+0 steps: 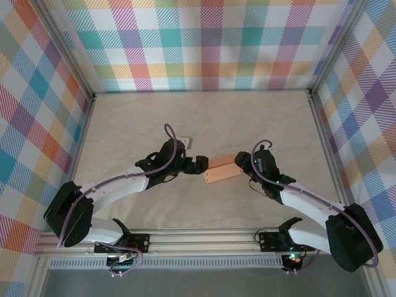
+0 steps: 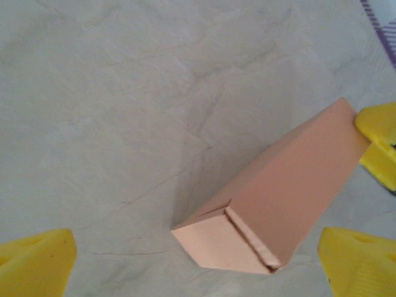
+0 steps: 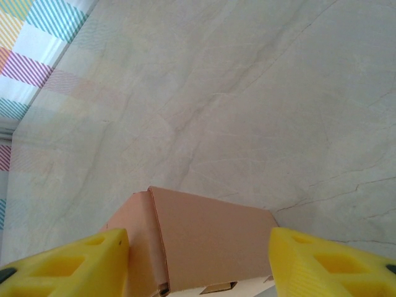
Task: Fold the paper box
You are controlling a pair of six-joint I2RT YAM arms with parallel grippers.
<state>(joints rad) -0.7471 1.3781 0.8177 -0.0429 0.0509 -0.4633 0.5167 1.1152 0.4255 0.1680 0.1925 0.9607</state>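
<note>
The paper box (image 1: 221, 168) is a closed salmon-orange card box lying lengthwise between my two grippers at the middle of the table. In the right wrist view the paper box (image 3: 210, 241) sits between my yellow fingers (image 3: 77, 263), and the right gripper (image 3: 198, 253) is part open around its end. The left wrist view has the paper box (image 2: 284, 192) tilted, its near end raised over a shadow. My left gripper (image 2: 195, 253) stands wide open around that near end, its fingers (image 2: 37, 263) clear of the card. From above, the left gripper (image 1: 201, 166) and right gripper (image 1: 243, 162) face each other across the box.
The pale marbled table (image 1: 198, 117) is walled by plaid panels (image 1: 204, 43) at the back and both sides. A metal rail (image 1: 204, 238) runs along the near edge by the arm bases. A yellow finger of the right gripper (image 2: 378, 139) touches the box's far end.
</note>
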